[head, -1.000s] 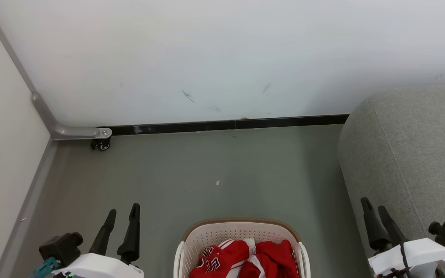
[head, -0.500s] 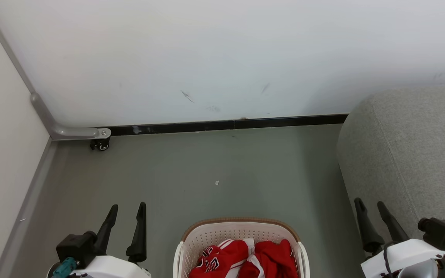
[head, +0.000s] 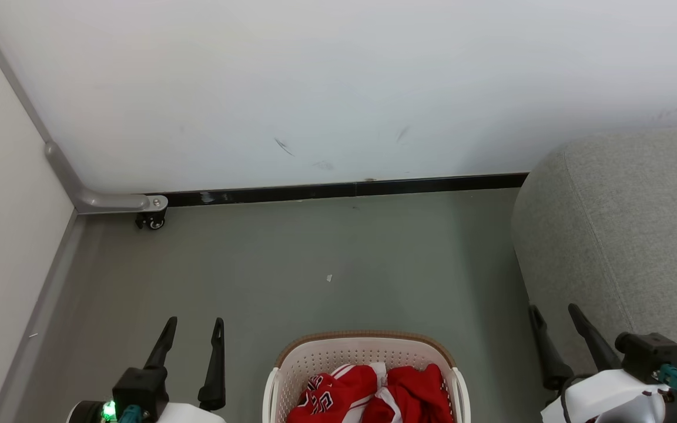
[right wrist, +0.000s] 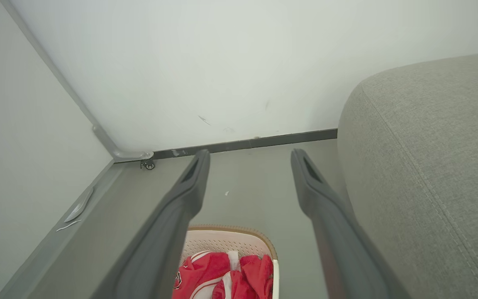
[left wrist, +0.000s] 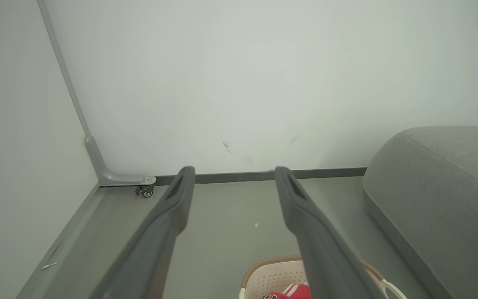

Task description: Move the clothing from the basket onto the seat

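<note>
While the clothing (head: 374,393) lies bunched in the basket (head: 367,336), red folds with white panels showing, both arms wait on either side of it with nothing held. The left gripper (head: 195,322) sits to the basket's left above the floor (head: 327,247), its 2 fingers (left wrist: 168,224) spread apart and empty. The right gripper (head: 553,308) sits to the basket's right, just beside the front face of the seat (head: 626,223), its 2 fingers (right wrist: 181,207) likewise parted and bare. That flanking stance looks like a ready pose: either arm could drop into the basket, and the right one, nearer the seat, seems the likelier carrier. The basket stands on the floor, near the seat but apart from it. Around them are a pale wall (head: 338,88) with a dark baseboard (head: 374,188), a small caster (head: 151,222) in the corner and a tiny white scrap (head: 329,278) on the floor. Nothing lies between basket and seat. The basket's rim and the seat's rounded edge are what a lift would probably have to clear.
</note>
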### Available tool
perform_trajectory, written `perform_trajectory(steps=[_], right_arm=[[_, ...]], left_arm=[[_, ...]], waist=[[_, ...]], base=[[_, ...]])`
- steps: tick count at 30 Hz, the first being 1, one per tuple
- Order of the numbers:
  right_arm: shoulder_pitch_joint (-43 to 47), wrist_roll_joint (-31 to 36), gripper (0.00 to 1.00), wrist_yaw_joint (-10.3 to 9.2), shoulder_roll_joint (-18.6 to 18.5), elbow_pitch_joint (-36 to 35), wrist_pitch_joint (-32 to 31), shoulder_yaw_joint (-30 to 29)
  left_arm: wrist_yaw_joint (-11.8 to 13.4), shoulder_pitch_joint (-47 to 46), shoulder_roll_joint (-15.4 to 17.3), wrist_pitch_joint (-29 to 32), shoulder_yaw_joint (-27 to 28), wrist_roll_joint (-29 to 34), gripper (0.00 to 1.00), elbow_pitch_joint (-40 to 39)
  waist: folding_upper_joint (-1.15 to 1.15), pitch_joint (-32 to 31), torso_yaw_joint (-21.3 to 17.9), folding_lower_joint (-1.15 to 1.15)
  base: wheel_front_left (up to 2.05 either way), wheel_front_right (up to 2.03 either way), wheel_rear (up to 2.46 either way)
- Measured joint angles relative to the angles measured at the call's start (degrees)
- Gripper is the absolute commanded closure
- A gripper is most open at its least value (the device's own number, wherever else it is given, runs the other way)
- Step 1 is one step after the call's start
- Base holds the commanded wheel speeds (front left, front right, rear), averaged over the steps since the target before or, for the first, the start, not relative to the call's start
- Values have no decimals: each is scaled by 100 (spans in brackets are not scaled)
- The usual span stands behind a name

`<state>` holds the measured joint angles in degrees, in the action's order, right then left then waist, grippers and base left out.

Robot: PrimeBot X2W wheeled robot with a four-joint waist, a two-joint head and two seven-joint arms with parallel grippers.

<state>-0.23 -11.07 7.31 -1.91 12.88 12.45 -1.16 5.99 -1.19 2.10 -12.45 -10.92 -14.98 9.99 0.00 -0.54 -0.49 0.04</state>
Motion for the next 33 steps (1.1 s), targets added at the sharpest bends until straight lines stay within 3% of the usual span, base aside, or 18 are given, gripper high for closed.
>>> perform_trajectory(steps=[10, 33], right_arm=[[-1, 688, 0, 1, -7, 8, 176, 57], [-3, 703, 0, 1, -10, 30, 176, 81]], left_arm=[[198, 3, 5, -183, -81, 646, 0, 27], [303, -22, 7, -183, -11, 643, 0, 209]], waist=[[0, 8, -19, 0], [0, 43, -31, -1]], base=[[0, 0, 0], [0, 0, 0]])
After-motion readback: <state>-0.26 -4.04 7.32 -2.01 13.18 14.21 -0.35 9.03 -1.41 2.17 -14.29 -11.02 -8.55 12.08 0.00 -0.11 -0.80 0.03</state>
